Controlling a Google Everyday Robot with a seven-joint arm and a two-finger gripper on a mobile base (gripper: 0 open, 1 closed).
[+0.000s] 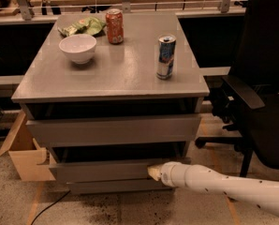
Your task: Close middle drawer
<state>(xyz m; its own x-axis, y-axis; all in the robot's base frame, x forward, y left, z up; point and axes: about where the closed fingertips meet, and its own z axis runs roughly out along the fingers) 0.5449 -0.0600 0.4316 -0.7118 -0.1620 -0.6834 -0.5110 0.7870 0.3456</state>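
Note:
The grey cabinet (111, 76) stands in the middle of the camera view. Its middle drawer (102, 170) sticks out only a little, with a dark gap above its flat front. My gripper (154, 172) comes in from the lower right on a white arm. Its tan tip is shut and presses against the right part of the middle drawer's front. The taller drawer front (113, 130) above sits partly open. The short, narrower front (111, 186) lies below.
On the cabinet top are a white bowl (77, 48), a red can (114, 26), a blue-and-silver can (166, 56) and a green bag (83, 26). A black office chair (259, 97) stands close on the right. A cardboard box (25, 156) sits at the left on the floor.

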